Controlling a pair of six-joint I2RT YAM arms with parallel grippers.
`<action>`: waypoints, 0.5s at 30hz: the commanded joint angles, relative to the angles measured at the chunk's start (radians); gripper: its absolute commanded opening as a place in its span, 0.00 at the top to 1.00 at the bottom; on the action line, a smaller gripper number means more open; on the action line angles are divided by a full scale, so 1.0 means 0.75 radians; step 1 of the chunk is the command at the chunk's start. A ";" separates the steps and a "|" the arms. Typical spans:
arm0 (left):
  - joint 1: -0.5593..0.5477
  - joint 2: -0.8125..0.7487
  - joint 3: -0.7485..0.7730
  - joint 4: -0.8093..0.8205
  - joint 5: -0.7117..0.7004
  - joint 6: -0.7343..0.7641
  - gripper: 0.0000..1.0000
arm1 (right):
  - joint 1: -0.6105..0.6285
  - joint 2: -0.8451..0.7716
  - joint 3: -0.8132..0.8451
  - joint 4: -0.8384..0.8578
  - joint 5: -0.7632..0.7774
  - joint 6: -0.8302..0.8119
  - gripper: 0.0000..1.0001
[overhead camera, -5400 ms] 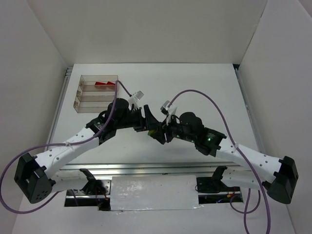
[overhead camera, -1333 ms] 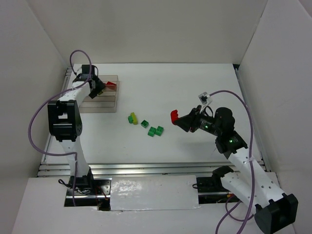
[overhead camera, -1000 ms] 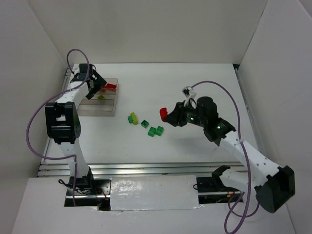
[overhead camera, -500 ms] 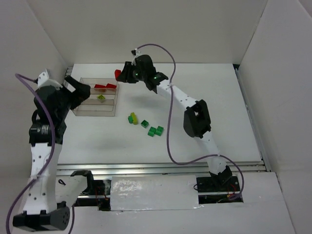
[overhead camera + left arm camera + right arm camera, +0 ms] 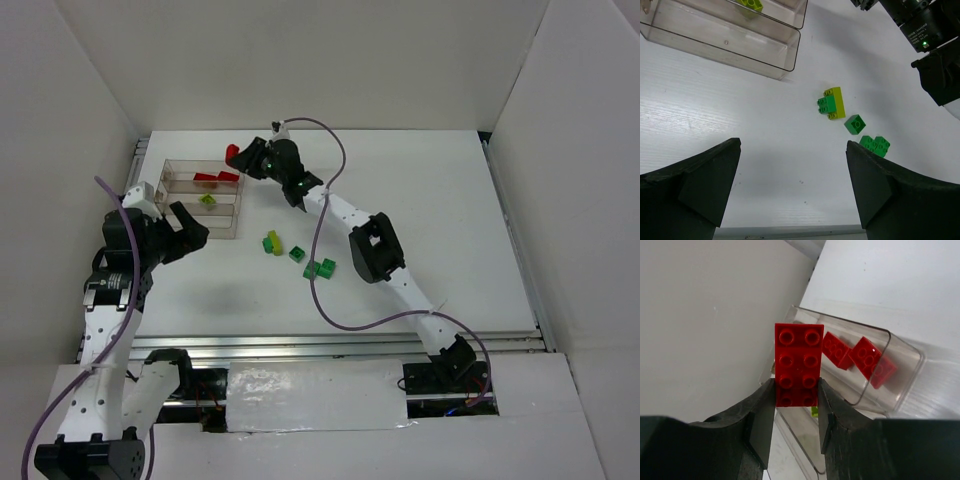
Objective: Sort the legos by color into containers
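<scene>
Top external view had the right claw (image 5: 240,158) reaching across to the far left of the counter (image 5: 420,200), clamped on a red brick (image 5: 232,153). That brick hung at the far right corner of the clear tray (image 5: 200,230), close to the far compartment. Whether it sat directly over that compartment or just outside its rim could not be told from above.

Right wrist view showed the same grip closely. Both jaws of the right claw (image 5: 796,402) pressed the long sides of the red brick (image 5: 797,365) at its lower end. The brick's studded face was toward the camera and its other end stood out past the fingertips. Beyond it, two red bricks (image 5: 855,356) lay touching each other in the tray's (image 5: 905,382) end compartment.

A yellow-green brick (image 5: 207,200) lay in the middle compartment.

The left claw (image 5: 190,228) hung near the tray's near left corner with its jaws spread wide and nothing between them. Left wrist view showed the left claw (image 5: 792,180) above bare counter. Past its fingertips lay a joined yellow-green and green pair (image 5: 832,102), a single green brick (image 5: 855,124) and a green pair (image 5: 875,145). These sat loose on the counter, well apart from the tray (image 5: 725,47).
</scene>
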 commanded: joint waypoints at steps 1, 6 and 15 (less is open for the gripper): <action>0.004 -0.025 0.010 0.047 0.056 0.031 0.01 | 0.025 0.038 0.126 0.177 0.135 0.079 0.83; 0.002 -0.027 0.012 0.055 0.076 0.035 0.01 | 0.056 0.057 0.120 0.194 0.148 0.026 0.84; -0.002 0.001 0.022 0.037 0.111 0.051 0.00 | 0.068 0.088 0.120 0.198 0.199 -0.007 0.64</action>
